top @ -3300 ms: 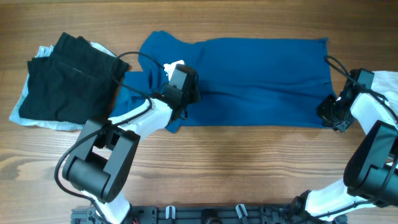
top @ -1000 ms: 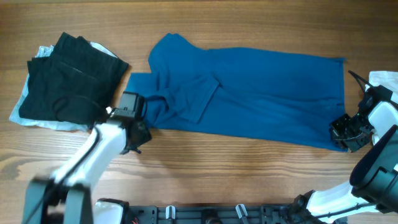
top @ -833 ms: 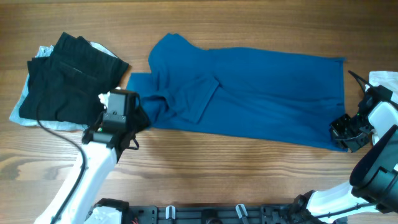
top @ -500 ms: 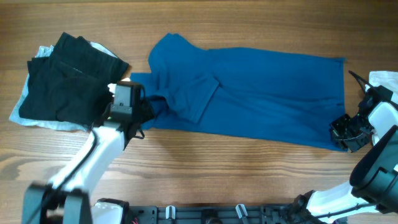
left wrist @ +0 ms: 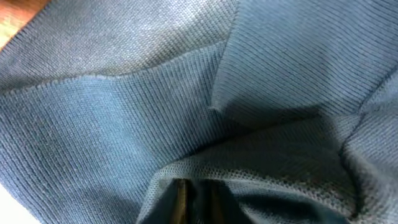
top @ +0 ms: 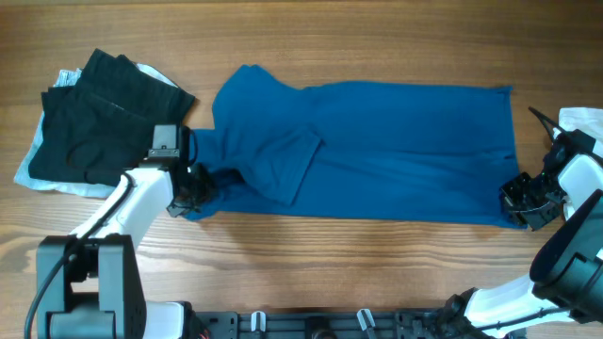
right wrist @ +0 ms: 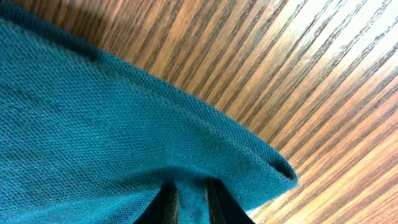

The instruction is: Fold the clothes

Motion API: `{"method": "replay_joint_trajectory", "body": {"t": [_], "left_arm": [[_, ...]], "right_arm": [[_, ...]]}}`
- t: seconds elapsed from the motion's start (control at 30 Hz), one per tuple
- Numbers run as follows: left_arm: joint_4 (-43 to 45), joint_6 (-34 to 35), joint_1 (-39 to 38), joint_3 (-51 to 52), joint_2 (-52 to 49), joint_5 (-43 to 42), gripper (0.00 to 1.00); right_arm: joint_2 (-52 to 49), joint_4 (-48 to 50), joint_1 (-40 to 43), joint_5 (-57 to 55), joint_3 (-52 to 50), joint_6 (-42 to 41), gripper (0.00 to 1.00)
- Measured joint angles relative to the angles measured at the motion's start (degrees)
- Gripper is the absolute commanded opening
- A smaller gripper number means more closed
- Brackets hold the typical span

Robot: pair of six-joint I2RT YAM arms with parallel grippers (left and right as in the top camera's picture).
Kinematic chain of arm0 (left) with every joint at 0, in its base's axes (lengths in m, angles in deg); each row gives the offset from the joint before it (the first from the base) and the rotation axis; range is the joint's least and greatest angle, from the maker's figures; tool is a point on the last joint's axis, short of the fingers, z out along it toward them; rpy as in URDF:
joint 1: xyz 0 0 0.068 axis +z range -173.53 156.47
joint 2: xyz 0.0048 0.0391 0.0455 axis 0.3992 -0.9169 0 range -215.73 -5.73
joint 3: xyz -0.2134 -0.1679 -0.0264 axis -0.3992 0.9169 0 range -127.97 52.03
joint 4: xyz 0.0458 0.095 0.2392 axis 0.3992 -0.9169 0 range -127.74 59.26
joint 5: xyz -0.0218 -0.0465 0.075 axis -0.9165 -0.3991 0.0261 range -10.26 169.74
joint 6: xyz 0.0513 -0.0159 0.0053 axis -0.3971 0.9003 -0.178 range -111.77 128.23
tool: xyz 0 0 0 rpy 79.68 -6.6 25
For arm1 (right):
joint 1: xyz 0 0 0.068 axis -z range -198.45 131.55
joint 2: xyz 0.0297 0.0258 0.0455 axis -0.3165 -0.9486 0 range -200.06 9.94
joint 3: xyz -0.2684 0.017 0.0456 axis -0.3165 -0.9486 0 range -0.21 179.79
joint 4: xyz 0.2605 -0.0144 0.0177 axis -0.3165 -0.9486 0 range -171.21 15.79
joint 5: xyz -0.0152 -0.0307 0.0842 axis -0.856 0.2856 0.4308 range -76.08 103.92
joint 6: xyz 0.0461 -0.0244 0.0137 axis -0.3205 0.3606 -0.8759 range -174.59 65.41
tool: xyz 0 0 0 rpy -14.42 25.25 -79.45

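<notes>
scene: wooden worktop; two arms, one at each end of a long cloth
deep-blue garment: plain, no print; spread lengthwise across the middle of the worktop; right part lies mostly flat with a straight right edge; left part is rumpled
flap: a squarish fold of the same blue cloth lies on top of the garment left of centre, one corner pointing toward the near edge
left gripper: at the garment's near-left corner, just beside the black pile; low on the cloth
left jaws: narrow; in the left wrist view the gripper sits under a raised ridge of blue knit and appears pinched on it, though the cloth hides the tips
right gripper: at the garment's near-right corner, low on the worktop
right jaws: narrow, clamped on the doubled hem of the blue cloth; right wrist view shows the gripper with fabric between the fingers and bare wood just beyond the hem
black garment: folded, far left of the worktop; its right edge is touching or just overlapping the blue garment's left end, cannot tell which
pale cloth: pale blue-white, under the black garment, showing at its left and near sides
white cloth: at the right edge, behind the right arm, apart from the blue garment; mostly cut off by the picture's edge
</notes>
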State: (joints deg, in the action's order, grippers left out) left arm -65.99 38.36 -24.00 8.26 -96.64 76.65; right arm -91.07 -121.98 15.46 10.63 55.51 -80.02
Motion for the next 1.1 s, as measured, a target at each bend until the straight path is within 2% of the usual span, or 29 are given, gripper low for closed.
{"method": "replay_joint_trajectory", "body": {"t": [0.1, 0.57, 0.87, 1.07, 1.1], "left_arm": [[-2.3, 0.7, 1.1, -0.1, 0.0, -1.8, 0.04], [-4.2, 2.8, 1.8, -0.2, 0.1, -3.1, 0.04], [-9.1, 3.2, 4.2, 0.5, 0.1, -9.2, 0.04], [-10.9, 3.6, 4.2, 0.7, 0.5, -10.1, 0.04], [-12.2, 3.3, 4.2, 0.9, 1.0, -10.1, 0.04]], "right_arm": [[0.0, 0.0, 0.0, 0.0, 0.0, 0.1, 0.17], [0.1, 0.3, 1.2, 0.5, 0.0, -0.3, 0.16], [0.4, 0.9, 2.2, 0.4, 0.0, -0.3, 0.17], [2.5, 2.0, 3.0, 2.3, -0.2, 1.1, 0.22], [3.8, 1.8, 3.1, 3.1, -0.2, 1.6, 0.26]]}}
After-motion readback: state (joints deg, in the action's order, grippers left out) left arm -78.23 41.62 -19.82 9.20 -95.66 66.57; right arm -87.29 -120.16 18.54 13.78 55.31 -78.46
